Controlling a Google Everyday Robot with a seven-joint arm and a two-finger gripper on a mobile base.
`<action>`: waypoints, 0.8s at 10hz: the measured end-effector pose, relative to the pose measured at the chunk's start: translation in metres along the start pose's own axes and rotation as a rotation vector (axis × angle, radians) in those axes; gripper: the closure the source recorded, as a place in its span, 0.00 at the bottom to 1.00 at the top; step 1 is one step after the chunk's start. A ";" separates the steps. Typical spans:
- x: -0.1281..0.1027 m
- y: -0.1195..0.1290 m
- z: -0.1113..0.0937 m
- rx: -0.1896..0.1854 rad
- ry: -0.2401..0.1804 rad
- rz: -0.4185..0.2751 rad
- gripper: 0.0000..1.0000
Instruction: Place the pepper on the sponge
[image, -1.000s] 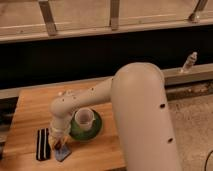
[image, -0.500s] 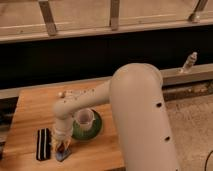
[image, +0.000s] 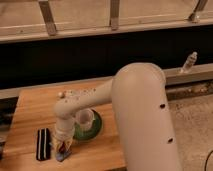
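The gripper has sunk lower and now hangs just above the sponge, the pepper a red glimpse beneath it, its hold impossible to tell, so placement looks close.

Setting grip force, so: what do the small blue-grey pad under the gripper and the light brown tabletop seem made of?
The blue-grey sponge is probably matte foam: no shine, though only its edge shows below the gripper hanging right over it. The light brown table looks like satin-finished wood, going by its faint grain streaks.
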 end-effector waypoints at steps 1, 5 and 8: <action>0.001 0.000 0.001 0.000 0.004 -0.002 0.20; 0.004 0.002 -0.005 0.011 -0.003 -0.013 0.20; 0.004 0.001 -0.042 0.060 -0.072 0.001 0.20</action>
